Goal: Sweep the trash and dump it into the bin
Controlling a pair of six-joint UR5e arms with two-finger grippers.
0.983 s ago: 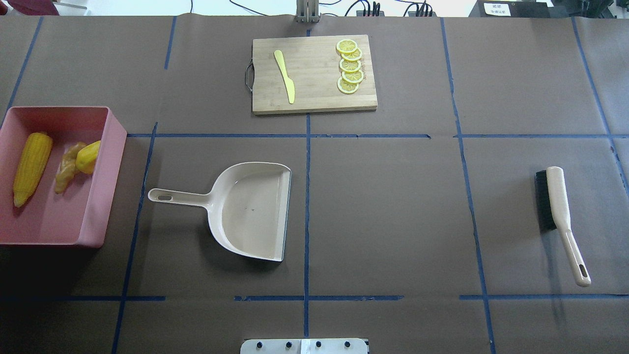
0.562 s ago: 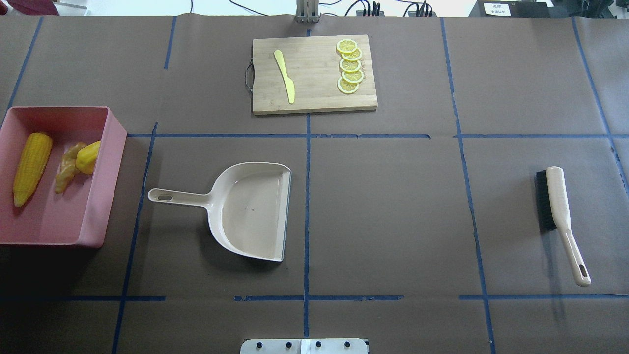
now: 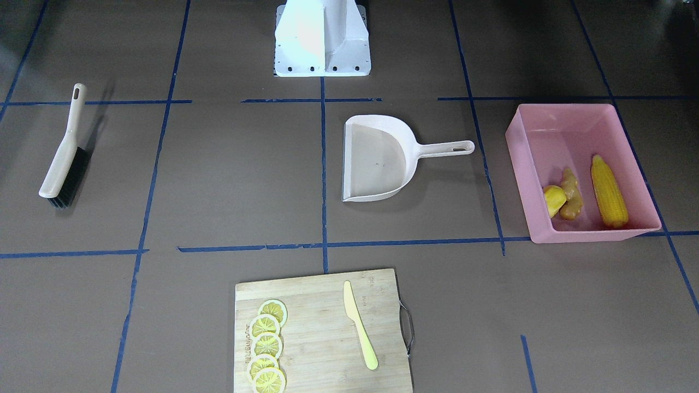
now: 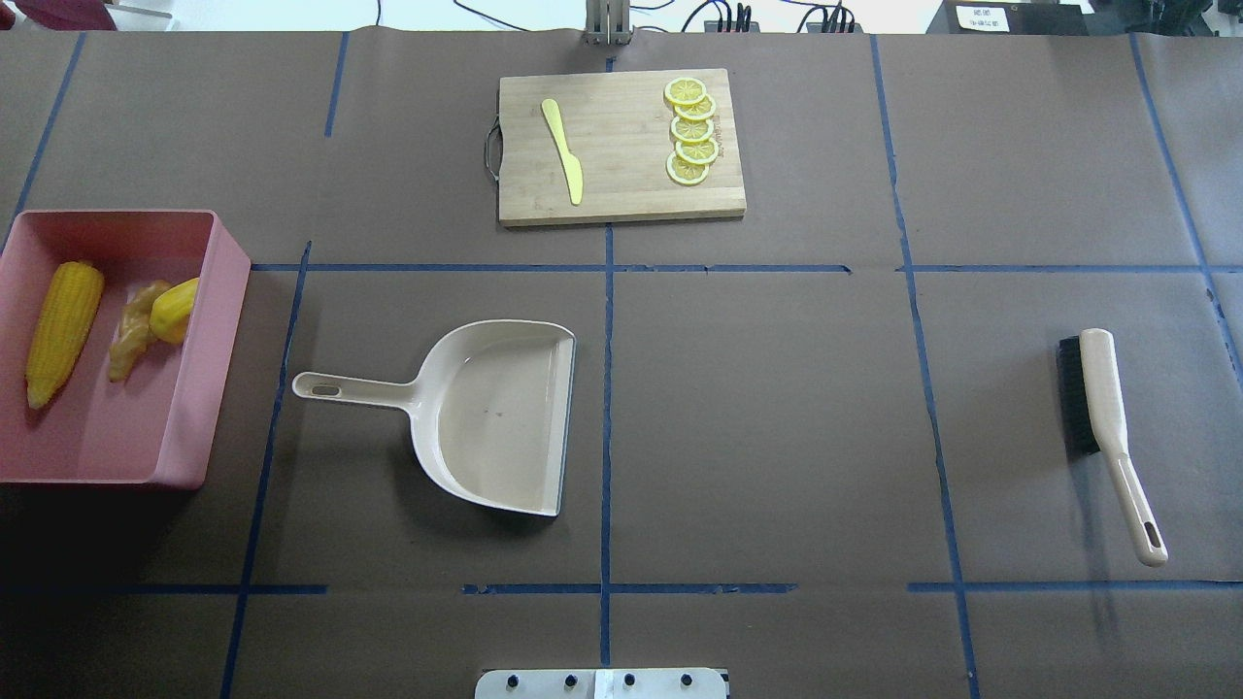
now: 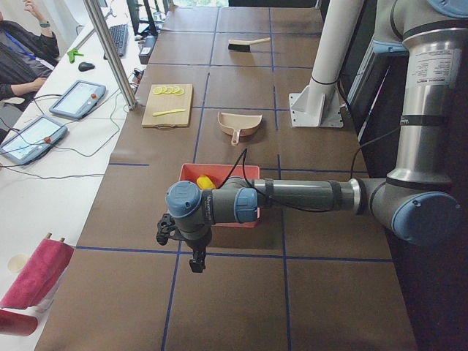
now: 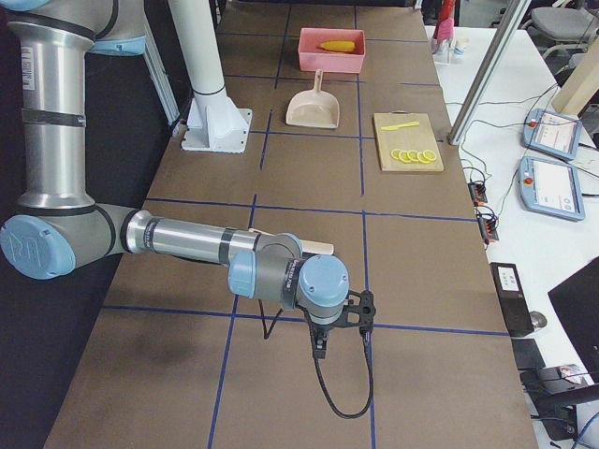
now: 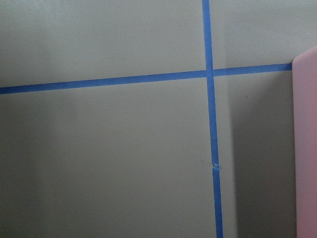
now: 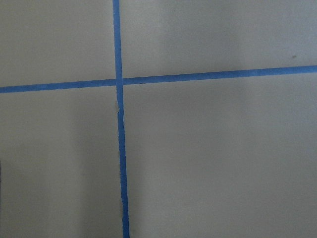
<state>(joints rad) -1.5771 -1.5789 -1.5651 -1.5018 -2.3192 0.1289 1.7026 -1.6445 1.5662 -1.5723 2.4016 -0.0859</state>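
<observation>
The pink bin (image 4: 228, 291) stands at the table's left end and also shows in the front view (image 3: 584, 234). In it lie the corn cob (image 4: 63, 330), the ginger root (image 4: 131, 332) and the potato (image 4: 175, 309). The beige dustpan (image 4: 495, 417) lies empty near the middle. The brush (image 4: 1102, 408) lies flat at the right. My left gripper (image 5: 179, 245) hangs beyond the bin's outer end, seen only from the side. My right gripper (image 6: 323, 341) hangs over bare table past the brush. I cannot tell whether either is open or shut.
A wooden cutting board (image 4: 621, 146) at the far middle holds several lemon slices (image 4: 691, 131) and a pale yellow knife (image 4: 563, 150). The robot's white base (image 3: 322, 38) stands at the near edge. The bin's wall (image 7: 307, 148) shows in the left wrist view.
</observation>
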